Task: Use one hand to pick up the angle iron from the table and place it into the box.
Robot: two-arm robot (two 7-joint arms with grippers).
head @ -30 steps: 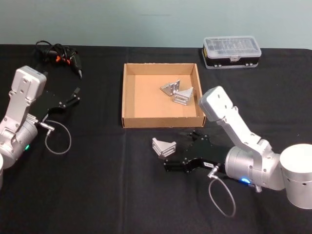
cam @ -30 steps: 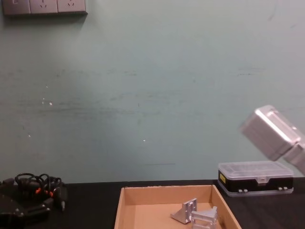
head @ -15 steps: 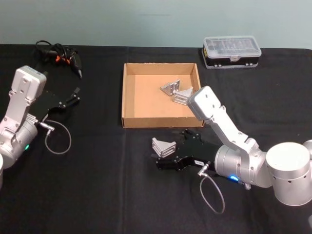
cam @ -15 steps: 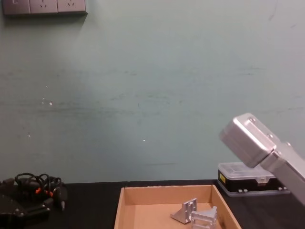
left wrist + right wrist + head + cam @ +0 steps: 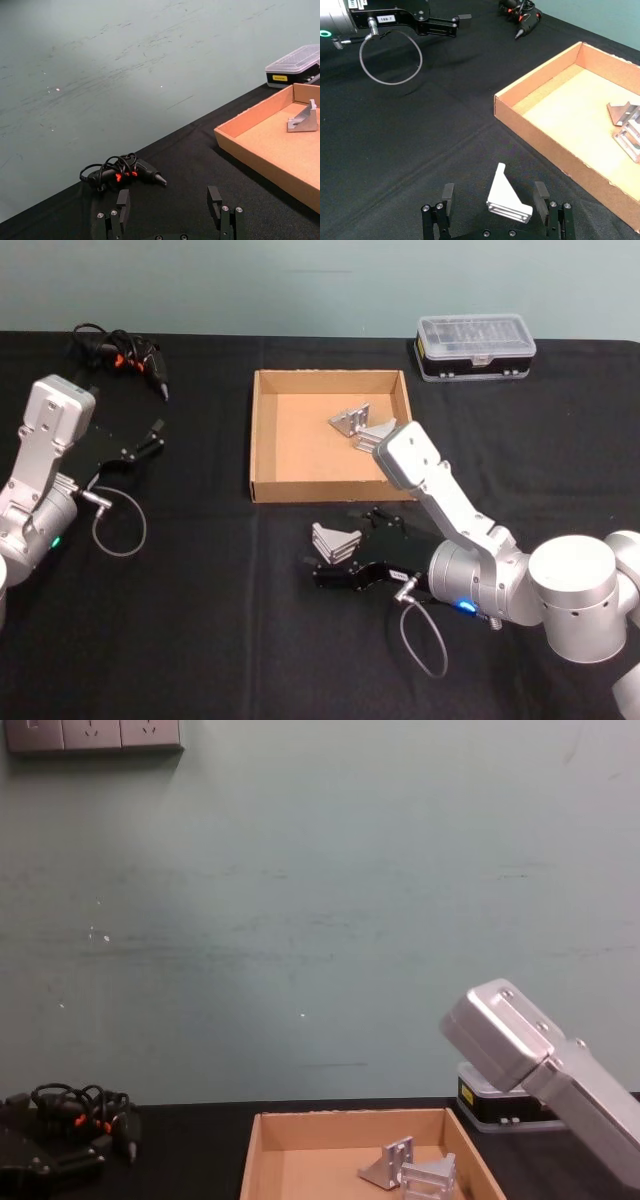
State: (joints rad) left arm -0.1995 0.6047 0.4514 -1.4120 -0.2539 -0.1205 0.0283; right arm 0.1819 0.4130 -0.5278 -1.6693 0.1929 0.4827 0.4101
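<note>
An angle iron (image 5: 337,538), a silver triangular bracket, lies on the black table (image 5: 200,620) just in front of the tan box (image 5: 300,455). My right gripper (image 5: 334,550) is open and low over the table. In the right wrist view the angle iron (image 5: 507,197) sits between its two fingers (image 5: 447,199), closer to the other finger, with gaps on both sides. Two more brackets (image 5: 360,426) lie inside the box, toward its far right corner. My left gripper (image 5: 150,440) stays parked, open, at the table's left side.
A black case with a clear lid (image 5: 475,345) stands at the back right, beyond the box. A black tool with a coiled cable (image 5: 125,355) lies at the back left. A loose cable loop (image 5: 118,525) hangs by the left arm.
My right arm has swung left and its open gripper has slid forward, so the fingers now stand on either side of the angle iron. The left arm has not moved.
</note>
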